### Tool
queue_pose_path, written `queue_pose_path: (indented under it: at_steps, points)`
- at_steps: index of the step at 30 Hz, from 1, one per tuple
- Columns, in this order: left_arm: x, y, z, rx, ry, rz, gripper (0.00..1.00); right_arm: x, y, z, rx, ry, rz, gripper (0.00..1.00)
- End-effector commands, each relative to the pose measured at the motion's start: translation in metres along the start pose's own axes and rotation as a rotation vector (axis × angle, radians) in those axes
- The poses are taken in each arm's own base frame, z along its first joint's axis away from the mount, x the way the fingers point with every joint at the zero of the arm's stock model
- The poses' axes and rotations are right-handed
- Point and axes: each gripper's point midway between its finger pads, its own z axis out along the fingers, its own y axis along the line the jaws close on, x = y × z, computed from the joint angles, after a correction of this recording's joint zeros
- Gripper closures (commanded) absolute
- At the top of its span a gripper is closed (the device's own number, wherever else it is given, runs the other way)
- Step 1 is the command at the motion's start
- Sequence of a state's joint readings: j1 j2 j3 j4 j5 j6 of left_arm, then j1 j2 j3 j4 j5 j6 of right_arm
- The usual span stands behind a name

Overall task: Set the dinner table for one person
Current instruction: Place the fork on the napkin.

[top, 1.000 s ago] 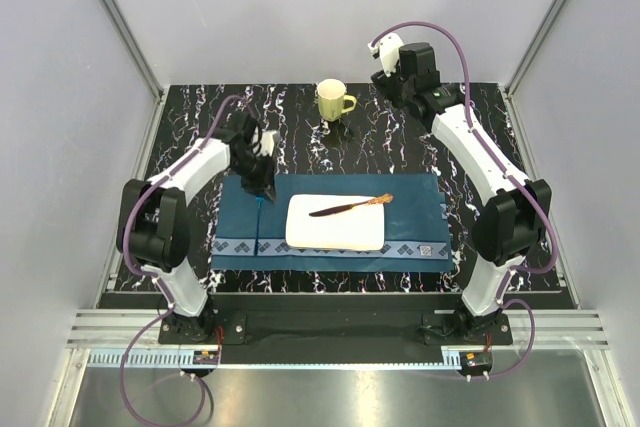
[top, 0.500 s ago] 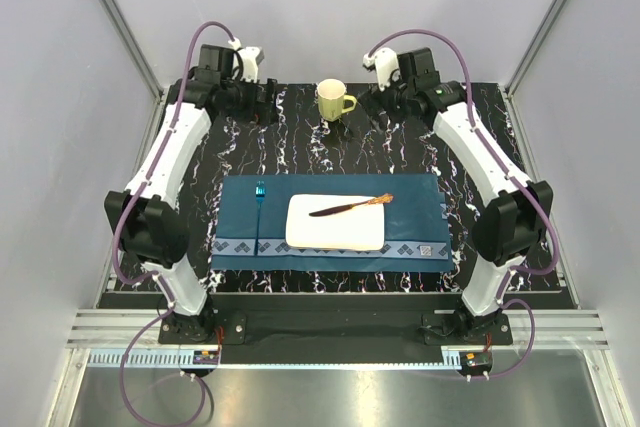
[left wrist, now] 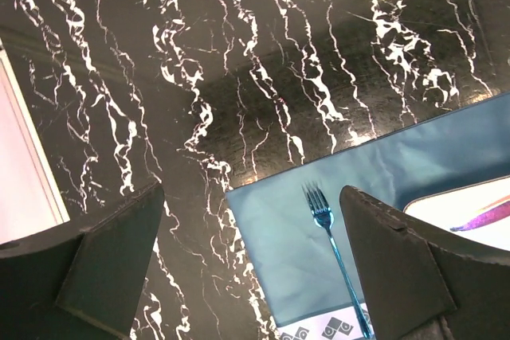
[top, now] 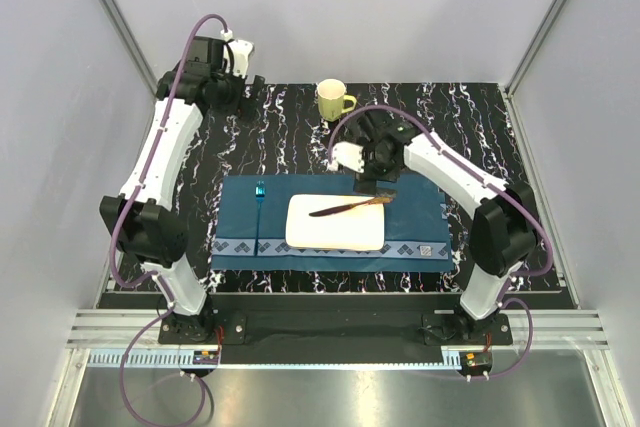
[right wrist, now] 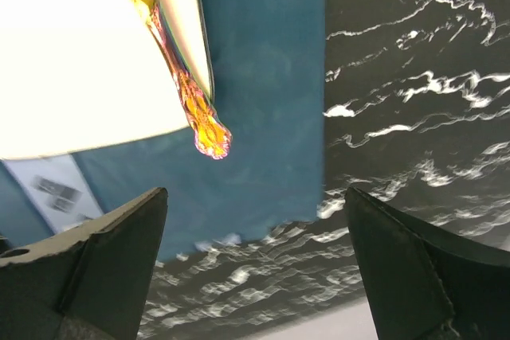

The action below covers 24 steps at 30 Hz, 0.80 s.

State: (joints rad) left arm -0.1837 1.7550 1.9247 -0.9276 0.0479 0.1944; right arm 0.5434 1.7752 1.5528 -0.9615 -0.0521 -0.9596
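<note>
The dinner table [top: 300, 137] is black with white veins. On it lies a blue placemat [top: 415, 215] that holds a white plate [top: 336, 232]. A knife [top: 345, 207] with an orange-purple handle [right wrist: 199, 117] lies slanted across the plate. A blue fork [top: 259, 209] lies on the placemat left of the plate [left wrist: 470, 201]. A yellow-green cup [top: 333, 100] stands at the back. My left gripper [top: 243, 99] hangs open high over the back left, with the fork [left wrist: 331, 244] far below it. My right gripper [top: 371, 183] is open just beyond the knife's handle end, holding nothing.
Grey walls and aluminium frame posts [top: 120, 27] close in the table on the left, back and right. Bare marble [left wrist: 239, 77] lies between the placemat's [left wrist: 382, 189] far edge and the cup. The placemat's [right wrist: 255, 77] patterned border [top: 330, 249] runs along the near side.
The left gripper let go of the fork on the placemat, opened and rose to the back left. The right arm swung from beside the cup down to the knife handle and opened wider.
</note>
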Motion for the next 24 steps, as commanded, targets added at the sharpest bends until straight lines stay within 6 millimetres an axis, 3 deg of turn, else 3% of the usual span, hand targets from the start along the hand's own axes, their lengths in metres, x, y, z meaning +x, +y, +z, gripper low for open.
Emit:
queue_pose_path:
  at_steps: [1, 4, 6, 9, 16, 22, 24]
  points:
    - [-0.019, 0.007, -0.019, -0.042, -0.067, -0.024, 0.01, -0.003, -0.029, -0.024, 0.199, 0.096, -0.307, 0.0]
    - [-0.01, -0.01, -0.017, 0.033, -0.072, -0.068, 0.01, -0.017, -0.036, -0.028, 0.229, 0.097, -0.359, 0.0]
    - [-0.013, -0.015, -0.014, 0.055, -0.107, -0.087, 0.01, -0.02, -0.041, -0.026, 0.236, 0.103, -0.333, 0.0]
    - [-0.002, -0.023, -0.005, 0.09, -0.112, -0.082, 0.01, -0.024, -0.046, -0.025, 0.25, 0.097, -0.305, 0.0]
    - [0.022, -0.02, 0.012, 0.06, -0.048, -0.075, 0.01, -0.033, -0.028, -0.001, 0.169, 0.062, -0.305, 0.0]
    - [0.035, -0.025, 0.024, 0.085, -0.012, -0.034, 0.02, -0.051, -0.01, 0.017, 0.053, -0.01, -0.143, 0.0]
    - [0.041, -0.027, 0.029, 0.096, 0.007, -0.022, 0.07, -0.057, -0.012, 0.022, 0.048, -0.021, -0.106, 0.01]
